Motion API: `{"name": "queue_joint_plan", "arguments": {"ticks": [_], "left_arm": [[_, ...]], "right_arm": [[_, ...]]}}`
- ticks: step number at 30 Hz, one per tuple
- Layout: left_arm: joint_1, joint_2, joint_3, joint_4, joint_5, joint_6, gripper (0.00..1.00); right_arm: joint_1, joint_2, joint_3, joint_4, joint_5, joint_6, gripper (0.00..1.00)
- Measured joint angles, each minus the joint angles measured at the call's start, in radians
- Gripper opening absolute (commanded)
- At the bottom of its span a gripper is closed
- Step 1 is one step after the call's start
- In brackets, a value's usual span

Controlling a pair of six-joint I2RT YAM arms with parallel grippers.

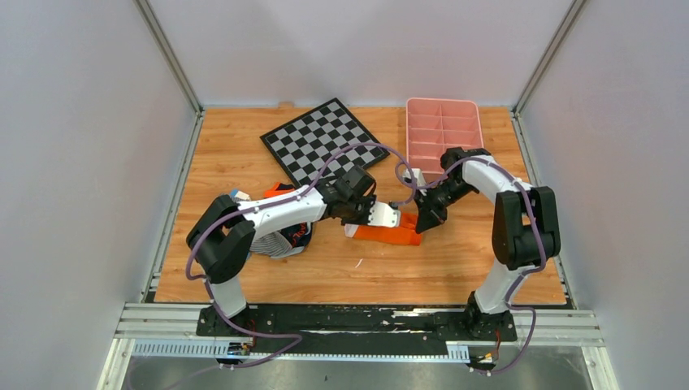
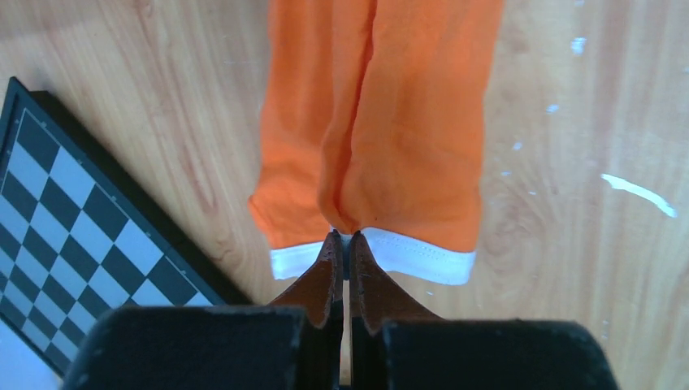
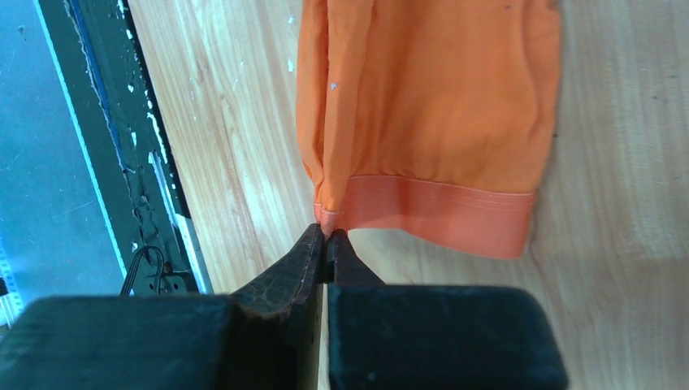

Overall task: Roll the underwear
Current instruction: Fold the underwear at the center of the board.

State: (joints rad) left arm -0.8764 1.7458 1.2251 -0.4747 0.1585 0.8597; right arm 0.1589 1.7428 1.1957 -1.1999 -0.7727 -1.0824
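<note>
Left fingers pinching underwear trim, right fingers pinching hem

wooden table — chessboard, pink tray, underwear, clothes pile

underwear on table, chessboard behind

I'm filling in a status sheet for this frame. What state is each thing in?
Underwear: folded into a strip, not rolled, pinched edge held up off the table.
Left gripper: shut on the white-trimmed end.
Right gripper: shut on the orange-banded end.
Chessboard: flat, no pieces on it.
Tray: upright, compartments look empty.
Clothes pile: crumpled in a heap.
</note>
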Motion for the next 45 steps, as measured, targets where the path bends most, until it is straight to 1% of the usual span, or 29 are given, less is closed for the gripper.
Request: {"name": "queue_joint_plan", "arguments": {"ticks": [8,15,24,32,45], "left_arm": [[0.033,0.096,0.092,0.019,-0.063,0.001,0.00],[0.039,0.146,0.133,0.031,-0.097,0.000,0.00],[0.042,0.220,0.182,0.045,-0.135,-0.002,0.00],[0.045,0.234,0.197,0.042,-0.146,-0.002,0.00],[0.058,0.234,0.209,0.032,-0.160,-0.010,0.00]], "right_arm": [[-0.032,0.104,0.068,0.007,-0.014,0.026,0.00],[-0.049,0.160,0.118,0.029,-0.022,0.084,0.00],[-0.062,0.217,0.141,0.065,-0.021,0.135,0.00],[-0.082,0.235,0.157,0.088,-0.019,0.166,0.00],[-0.084,0.254,0.247,0.072,-0.021,0.179,0.00]]}}
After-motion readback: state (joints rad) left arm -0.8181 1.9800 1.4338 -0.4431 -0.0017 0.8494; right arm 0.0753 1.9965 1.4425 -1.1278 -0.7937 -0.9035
